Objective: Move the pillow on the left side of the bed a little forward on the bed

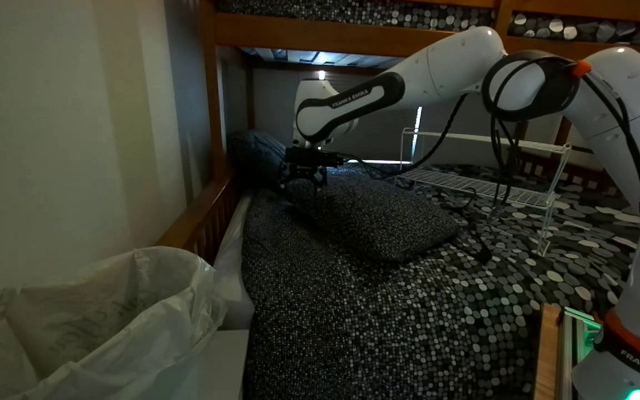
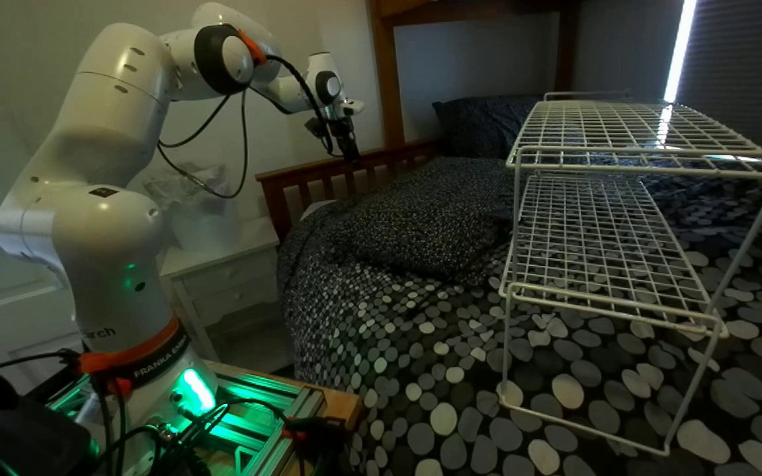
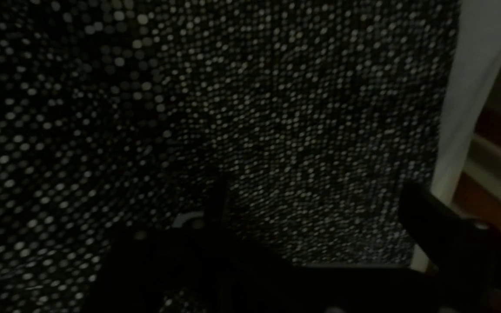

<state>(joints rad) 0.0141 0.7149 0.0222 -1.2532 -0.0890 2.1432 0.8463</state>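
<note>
Near the centre in an exterior view, the hand (image 1: 301,183) is seen, with the dotted pillow (image 1: 378,219) on the bed (image 1: 364,333) at four o'clock from it and a dark pillow (image 1: 256,155) at ten. "FRANKA EMIKA" is lettered on the arm (image 1: 448,66). At eight o'clock a plastic-lined bin (image 1: 159,328) is seen, its print too blurred to be read.

In an exterior view, "FRANKA" can be read on the base (image 2: 163,357); the bin is shown at nine o'clock on a white counter (image 2: 239,271).

In the wrist view, the hand is shown released, its fingers (image 3: 424,213) well apart.
</note>
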